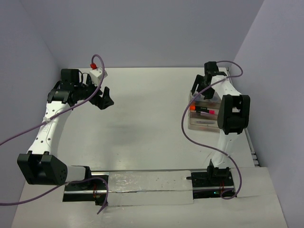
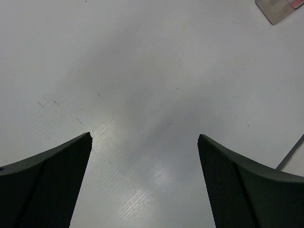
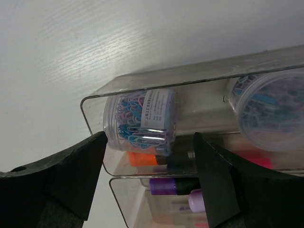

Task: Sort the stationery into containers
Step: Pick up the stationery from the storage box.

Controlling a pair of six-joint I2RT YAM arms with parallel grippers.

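Note:
The clear smoky tray (image 1: 201, 124) stands at the right of the table, with an orange-red-ended black pen (image 1: 194, 108) and a magenta pen (image 1: 209, 112) in it. My right gripper (image 1: 203, 86) hangs open over the tray's far end. In the right wrist view its jaws (image 3: 149, 137) stand apart above a paper-clip jar (image 3: 141, 118) lying on its side in the end compartment of the tray (image 3: 190, 73). A second jar (image 3: 268, 111) sits beside it. The orange pen end (image 3: 142, 159) and a purple marker (image 3: 167, 186) lie in the compartments below. My left gripper (image 1: 103, 98) (image 2: 145, 137) is open and empty over bare table at the far left.
A corner of the tray (image 2: 279, 10) shows at the top right of the left wrist view. Purple cables (image 1: 187, 128) loop off both arms. A metal rail (image 1: 142, 186) runs along the near edge. Walls close in behind and at both sides.

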